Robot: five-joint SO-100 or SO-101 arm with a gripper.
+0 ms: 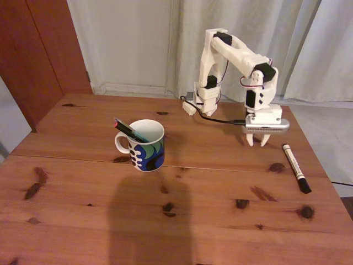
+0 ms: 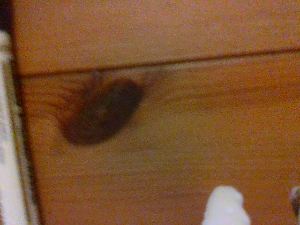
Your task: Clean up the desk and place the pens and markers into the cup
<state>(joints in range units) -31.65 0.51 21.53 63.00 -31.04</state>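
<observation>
I see my end effector (image 1: 257, 141) slightly parted, empty, over the tabletop (image 1: 209, 182); the marker (image 1: 296, 168) lies just right of it, long axis running toward the camera.

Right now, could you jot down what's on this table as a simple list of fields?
desk: reddish-brown knotty wood
cup: patterned mug, upright, handle toward the left in the fixed view
in the cup: black pen with red end, leaning on the rim
marker: white with black cap, lying flat on the desk, right of the end effector
end effector: pointing down just above the desk, open, holding nothing
</observation>
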